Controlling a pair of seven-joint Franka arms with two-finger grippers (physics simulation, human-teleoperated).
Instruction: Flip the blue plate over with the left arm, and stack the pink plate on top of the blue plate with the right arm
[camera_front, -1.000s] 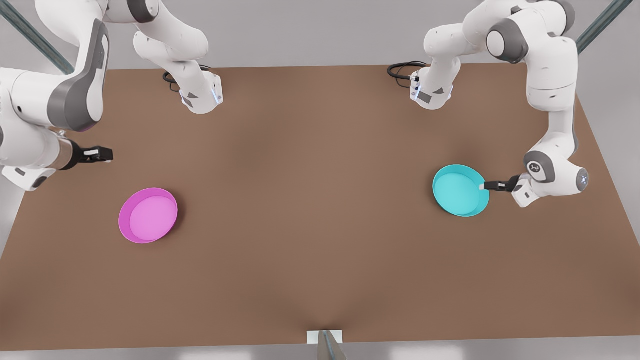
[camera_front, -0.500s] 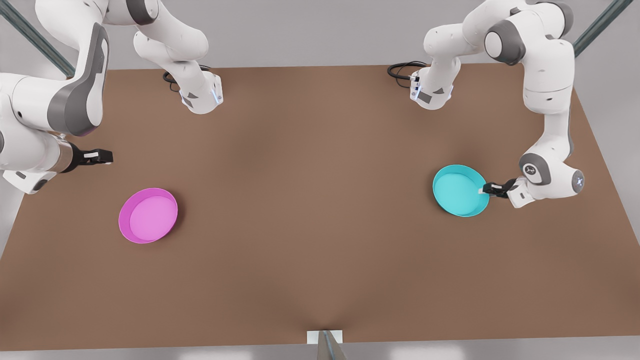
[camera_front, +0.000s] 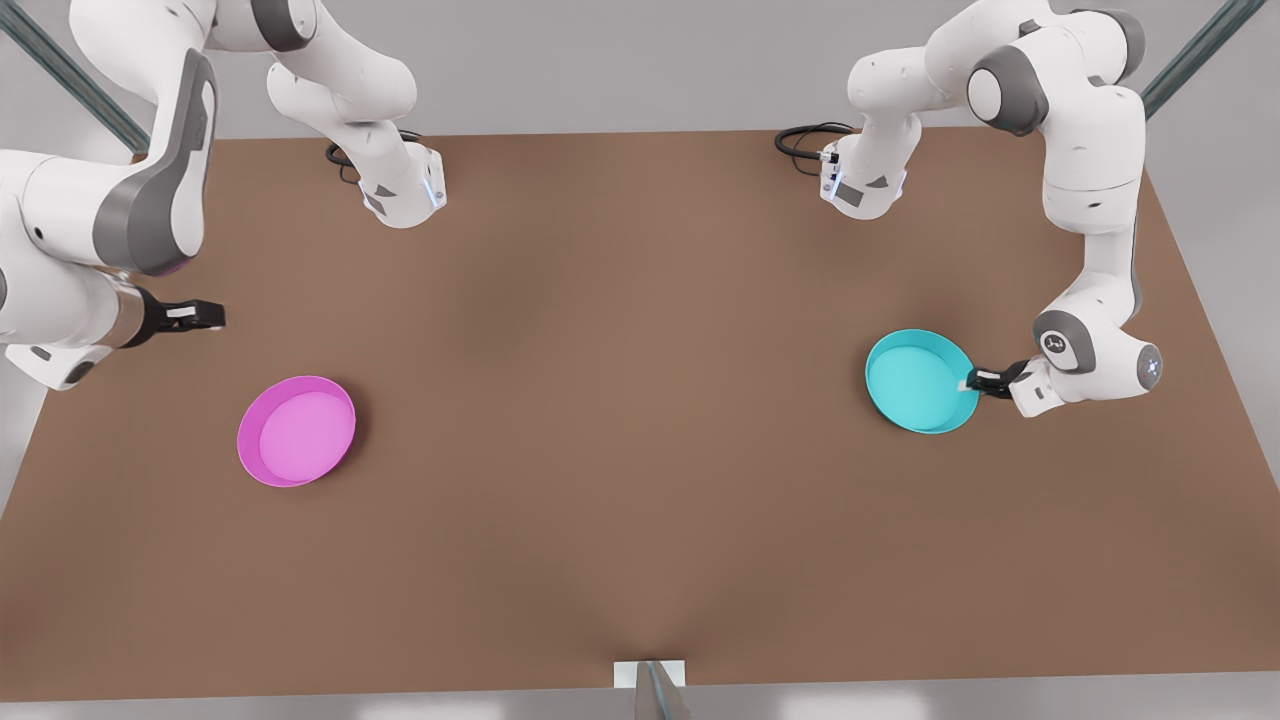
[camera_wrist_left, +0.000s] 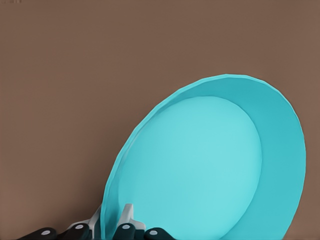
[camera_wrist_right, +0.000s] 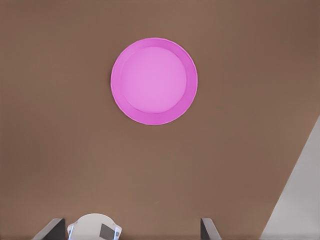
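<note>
**Ana:** Plates first. Where do they sit?

**Ben:** Blue plate (camera_front: 920, 380) lies open side up on the table (camera_front: 620, 480), toward the front view's right. Pink plate (camera_front: 296, 430) is well apart from it, toward the front view's left, also open side up.

**Ana:** And the left gripper (camera_front: 975, 379)?

**Ben:** It is at the blue plate's rim on the side facing the front view's right. In the left wrist view its fingers (camera_wrist_left: 127, 216) straddle the upright rim, one inside and one outside, jaws narrow. Whether they truly pinch it, I can't be sure, but it looks like a hold on the rim.

**Ana:** The other one?

**Ben:** Right gripper (camera_front: 205, 316) hangs above the table, near the pink plate but clear of it, and that arm waits. Its jaws look wide open with nothing between them.

**Ana:** What might fail?

**Ben:** I'd say the flip. A thin rim held at one point could pivot or slip in the jaws as the plate lifts, so it may drop back upright or skid away. A shifted blue plate would then throw off the stacking.
</note>
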